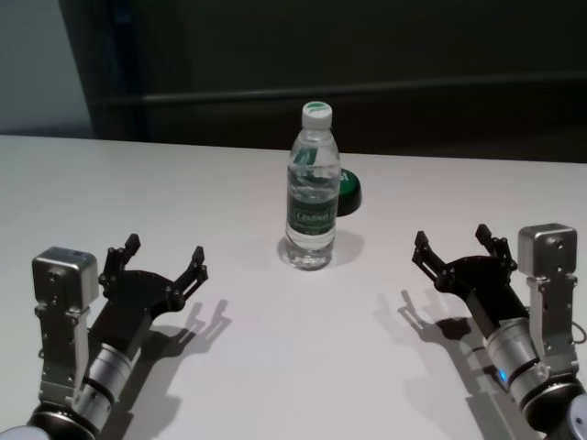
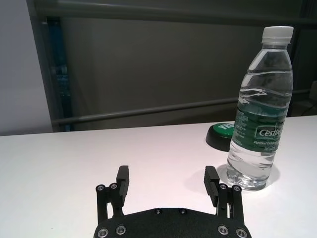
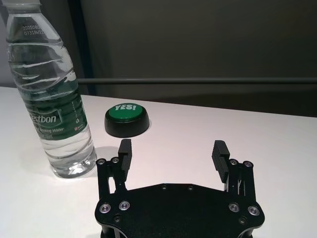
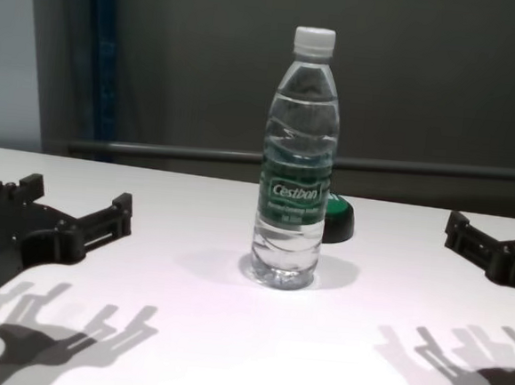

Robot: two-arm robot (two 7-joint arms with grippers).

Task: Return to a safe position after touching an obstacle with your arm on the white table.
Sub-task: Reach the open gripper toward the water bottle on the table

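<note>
A: Item one, the bottle?
B: Water bottle, upright on the white table, capped, green button just behind it.
A: Arms?
B: Left gripper: near the bottle's left, low over the table, forearm angled forward, fingers spread, empty. Right gripper: near the bottle's right, mirrored pose, fingers spread, empty. Neither touches the bottle.

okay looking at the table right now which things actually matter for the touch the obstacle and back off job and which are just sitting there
Part of the job:
water bottle, upright mid-table, the obstacle
white table
left gripper, open, near left, clear of the bottle
right gripper, open, near right, clear of the bottle

Just there:
green button marked YES!, behind the bottle
</note>
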